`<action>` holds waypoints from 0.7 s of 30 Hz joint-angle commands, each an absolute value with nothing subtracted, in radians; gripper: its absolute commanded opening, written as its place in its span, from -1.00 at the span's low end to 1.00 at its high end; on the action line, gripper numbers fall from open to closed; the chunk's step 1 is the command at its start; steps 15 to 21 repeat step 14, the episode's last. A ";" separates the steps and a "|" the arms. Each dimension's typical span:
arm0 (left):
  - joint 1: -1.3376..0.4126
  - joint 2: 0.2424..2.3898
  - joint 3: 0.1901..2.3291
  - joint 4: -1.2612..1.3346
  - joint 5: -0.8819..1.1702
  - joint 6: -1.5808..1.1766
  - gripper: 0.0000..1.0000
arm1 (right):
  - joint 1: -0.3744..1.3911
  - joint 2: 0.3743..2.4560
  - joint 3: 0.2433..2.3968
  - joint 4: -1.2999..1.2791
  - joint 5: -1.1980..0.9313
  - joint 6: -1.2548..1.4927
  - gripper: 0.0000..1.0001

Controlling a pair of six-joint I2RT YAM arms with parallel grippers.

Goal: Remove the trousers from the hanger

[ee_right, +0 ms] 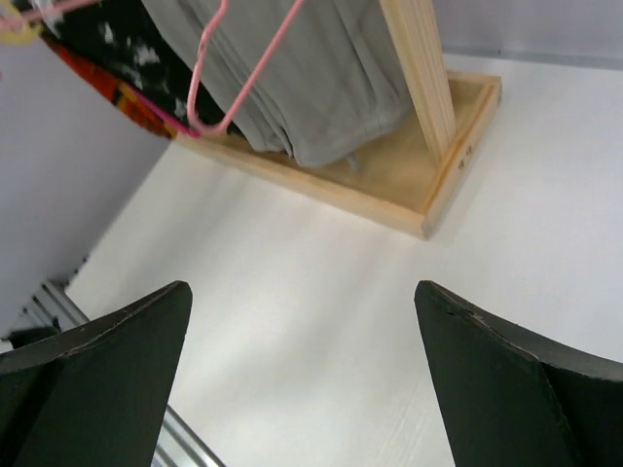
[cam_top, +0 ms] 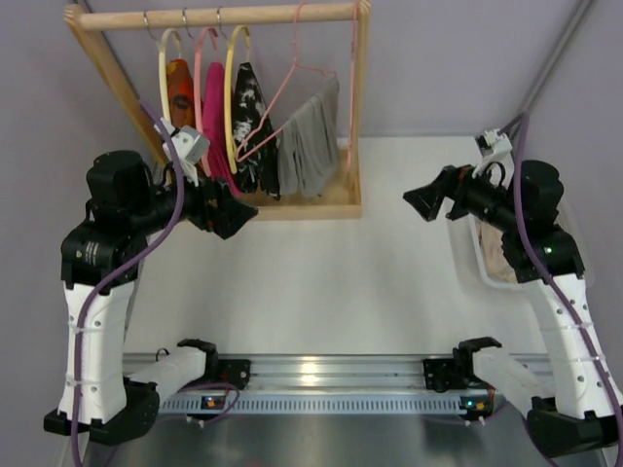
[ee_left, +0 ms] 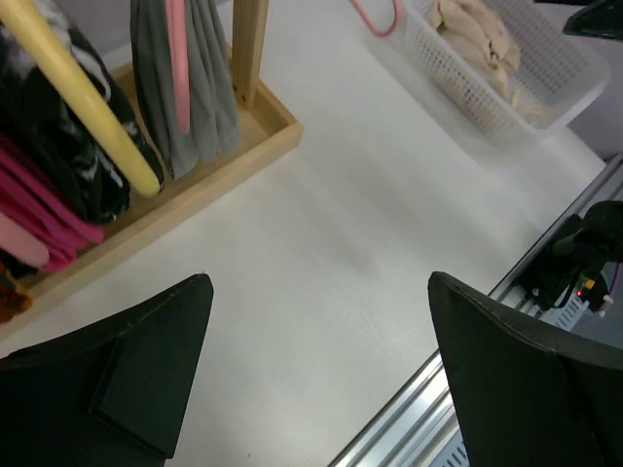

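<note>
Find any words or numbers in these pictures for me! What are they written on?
No words, labels, brands or numbers can be read in any view.
Wooden rack base: tiny dark marks on its end face, too small to tell if they are print.
Black patterned garment: white blotches, not letters.
Rail: small glowing lights only, no sign.

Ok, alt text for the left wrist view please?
Beige trousers lie bundled in a white basket; a bend of pink wire hanger shows at the top edge. The left gripper, open and empty, hangs over the table near a wooden rack holding grey trousers.
</note>
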State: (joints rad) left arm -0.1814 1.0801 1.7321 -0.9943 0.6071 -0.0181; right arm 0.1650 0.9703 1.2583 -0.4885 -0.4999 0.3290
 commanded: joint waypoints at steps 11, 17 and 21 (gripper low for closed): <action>-0.178 0.943 1.485 -1.166 0.354 0.138 0.97 | 0.160 0.608 1.025 -0.752 -0.482 -0.067 0.99; -0.178 0.960 1.493 -1.167 0.325 0.111 0.97 | 0.155 0.595 1.028 -0.761 -0.476 -0.072 0.99; -0.178 0.960 1.493 -1.167 0.325 0.111 0.97 | 0.155 0.595 1.028 -0.761 -0.476 -0.072 0.99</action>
